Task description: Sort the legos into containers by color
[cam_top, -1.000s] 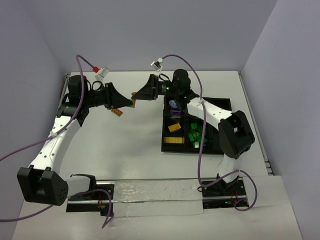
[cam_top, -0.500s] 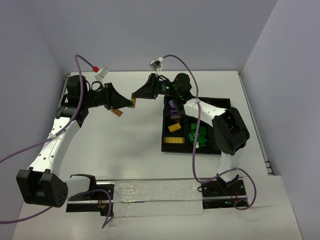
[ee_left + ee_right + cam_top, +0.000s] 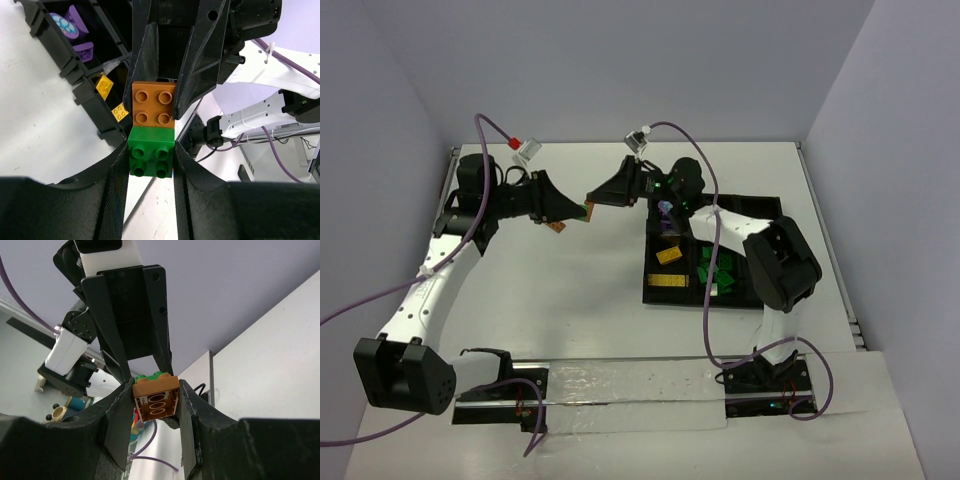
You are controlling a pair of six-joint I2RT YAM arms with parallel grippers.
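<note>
A two-colour cluster (image 3: 588, 205) hangs above the table between both grippers. My left gripper (image 3: 150, 150) is shut on its green brick (image 3: 150, 159). My right gripper (image 3: 156, 390) is shut on its orange brick (image 3: 156, 399), which also shows in the left wrist view (image 3: 154, 103). The two bricks are still joined. In the top view the left gripper (image 3: 572, 209) and right gripper (image 3: 600, 196) meet tip to tip. The black tray (image 3: 760, 205) lies at the right and holds purple bricks (image 3: 667, 212), yellow bricks (image 3: 669, 255) and green bricks (image 3: 713, 270) in separate compartments.
A loose orange brick (image 3: 556, 225) lies on the white table just below the left gripper. Purple cables loop over both arms. The tray's near corner (image 3: 85, 95) sits left of the held cluster in the left wrist view.
The left gripper stays shut on the joined cluster, and the right gripper has closed on it. The right arm has shifted and turned its wrist a little; the cluster has barely moved.
</note>
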